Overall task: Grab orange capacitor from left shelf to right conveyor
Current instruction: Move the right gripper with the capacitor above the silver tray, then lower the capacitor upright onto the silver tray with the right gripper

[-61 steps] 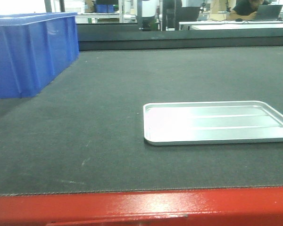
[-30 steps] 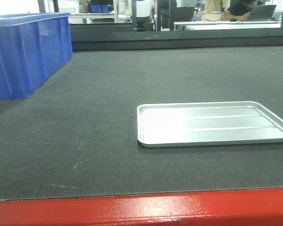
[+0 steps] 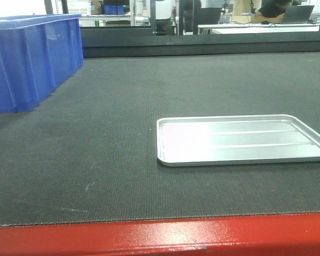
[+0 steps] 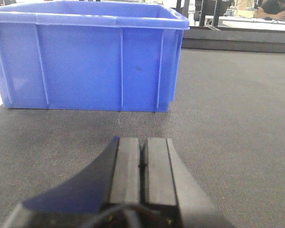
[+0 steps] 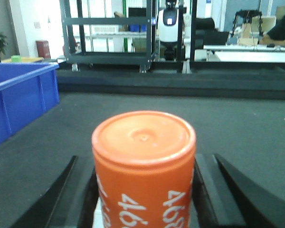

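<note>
The orange capacitor (image 5: 143, 166), an orange cylinder with white "4680" print, stands upright between the black fingers (image 5: 206, 190) of my right gripper (image 5: 143, 199), which is shut on its sides above the dark belt. My left gripper (image 4: 141, 156) is shut and empty, low over the belt in front of a blue bin. The right conveyor (image 3: 122, 122) is a dark grey textured belt with a glossy red front edge (image 3: 160, 237). Neither gripper shows in the front view. The left shelf is out of view.
A blue plastic bin (image 3: 29, 61) sits on the belt at the far left, also in the left wrist view (image 4: 85, 57) and the right wrist view (image 5: 16, 102). A shallow silver tray (image 3: 240, 140) lies on the belt at right. Racks, desks and a person stand behind.
The front view shifted slightly: the blue bin and the silver tray slid a little left in the frame, then settled. Nothing on the belt moved.
</note>
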